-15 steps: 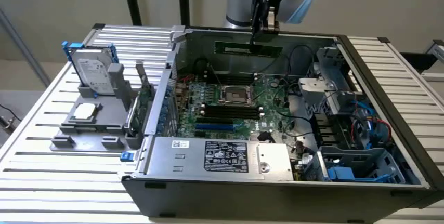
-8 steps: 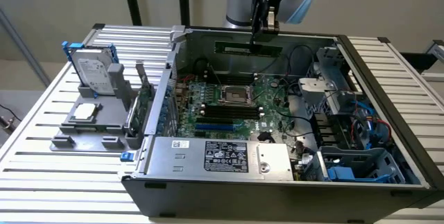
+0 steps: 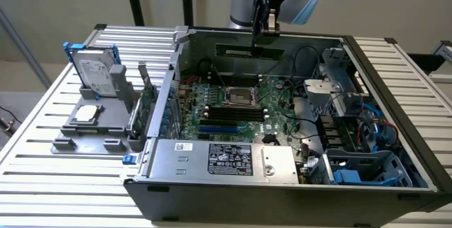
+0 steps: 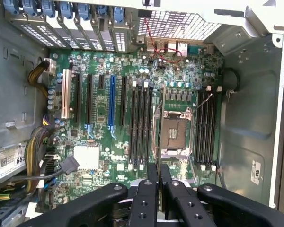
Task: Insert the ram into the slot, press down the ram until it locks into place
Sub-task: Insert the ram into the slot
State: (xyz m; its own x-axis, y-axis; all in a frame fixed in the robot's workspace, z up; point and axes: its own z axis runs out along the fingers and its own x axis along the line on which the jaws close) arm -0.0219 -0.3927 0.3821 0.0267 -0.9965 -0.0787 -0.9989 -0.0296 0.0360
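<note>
Your claw (image 3: 264,31) pinches the ram (image 3: 246,52) by its upper edge above the slots (image 4: 142,123); it looks light, stiff, thin and likely fragile.

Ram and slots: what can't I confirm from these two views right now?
- The ram: notch and contacts are hidden. The wrist view sees it edge-on, and the gripper covers its held edge.
- Which of the black slots it sits over: from overhead in the wrist view, height and offset mix.
- Their end clips, open or latched: too small in both views.
</note>
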